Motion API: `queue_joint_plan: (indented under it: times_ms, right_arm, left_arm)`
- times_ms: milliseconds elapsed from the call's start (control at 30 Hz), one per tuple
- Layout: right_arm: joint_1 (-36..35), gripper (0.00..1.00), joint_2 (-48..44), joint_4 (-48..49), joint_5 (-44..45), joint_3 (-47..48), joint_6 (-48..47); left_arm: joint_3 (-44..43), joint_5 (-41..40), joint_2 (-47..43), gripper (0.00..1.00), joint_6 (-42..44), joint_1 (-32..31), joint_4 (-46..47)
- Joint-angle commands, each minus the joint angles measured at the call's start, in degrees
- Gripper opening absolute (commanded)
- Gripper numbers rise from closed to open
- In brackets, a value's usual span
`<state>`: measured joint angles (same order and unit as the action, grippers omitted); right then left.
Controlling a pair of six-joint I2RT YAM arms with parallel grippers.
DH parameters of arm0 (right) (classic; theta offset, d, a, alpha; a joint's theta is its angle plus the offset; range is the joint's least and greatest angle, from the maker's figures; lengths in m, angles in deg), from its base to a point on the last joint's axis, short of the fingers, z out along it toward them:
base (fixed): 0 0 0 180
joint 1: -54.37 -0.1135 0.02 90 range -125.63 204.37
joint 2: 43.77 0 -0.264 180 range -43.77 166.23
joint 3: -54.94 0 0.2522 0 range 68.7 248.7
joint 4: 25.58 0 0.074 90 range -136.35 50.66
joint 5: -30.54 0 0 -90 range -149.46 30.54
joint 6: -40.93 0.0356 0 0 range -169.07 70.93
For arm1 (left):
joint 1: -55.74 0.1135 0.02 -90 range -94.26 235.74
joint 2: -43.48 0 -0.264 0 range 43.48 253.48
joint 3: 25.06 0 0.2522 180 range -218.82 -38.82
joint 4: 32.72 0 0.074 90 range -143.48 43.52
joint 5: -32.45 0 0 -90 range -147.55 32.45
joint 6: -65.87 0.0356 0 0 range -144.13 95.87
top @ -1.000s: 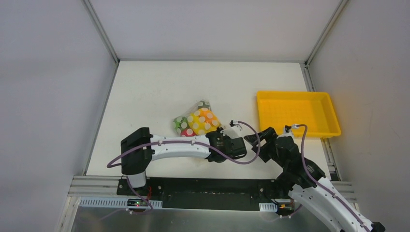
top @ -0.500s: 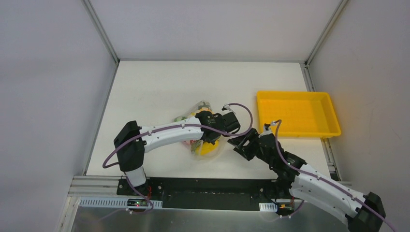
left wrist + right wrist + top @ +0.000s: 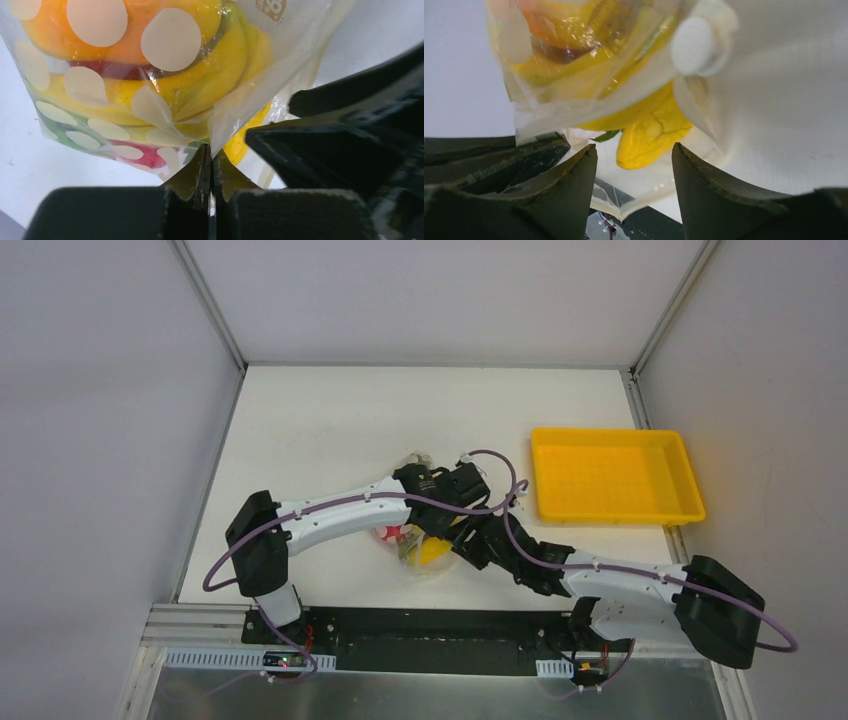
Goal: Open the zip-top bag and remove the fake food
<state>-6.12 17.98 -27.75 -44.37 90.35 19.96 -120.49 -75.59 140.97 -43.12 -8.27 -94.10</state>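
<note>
The zip-top bag [image 3: 418, 548], clear with white dots, rests on the table, its upper lip held up by my left gripper [image 3: 430, 522], which is shut on a fold of its plastic [image 3: 220, 131] near the mouth. The fake food [image 3: 220, 55] shows through it: a yellow banana, an orange piece, and red and green pieces. My right gripper [image 3: 466, 546] has come in from the right, to the bag's mouth. It stands open, with the bag's loose lip [image 3: 639, 192] and a yellow piece [image 3: 651, 132] between its fingertips [image 3: 581, 172], which do not clamp them.
An empty yellow tray [image 3: 612, 475] stands at the right of the white table [image 3: 320, 420]. Both arms reach in over the table from its near edge, and grey walls enclose the table on three sides.
My left gripper has lifted the bag's upper lip and holds it up. The right arm has swung left to the bag, its jaws narrowing around the lip.
</note>
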Motion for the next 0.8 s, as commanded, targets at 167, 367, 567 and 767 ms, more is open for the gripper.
queue_joint_plan:
  times_ms: [167,367,567,767]
  right_arm:
    - [-0.95,0.59,9.31,7.69,4.21,3.71,6.27]
    - [-0.99,0.62,7.97,3.84,3.8,2.48,7.71]
    - [-1.03,0.63,9.55,5.43,2.91,1.25,7.2]
    - [-1.03,0.63,14.65,7.56,2.99,4.23,3.91]
  left_arm:
    - [0.64,5.18,-5.14,0.0,0.56,1.4,1.06]
    - [0.02,9.54,-5.17,0.0,0.26,3.21,1.28]
    - [0.38,17.46,-5.9,0.0,-0.24,4.49,2.79]
    - [0.54,21.5,-6.11,0.0,-0.68,4.88,3.33]
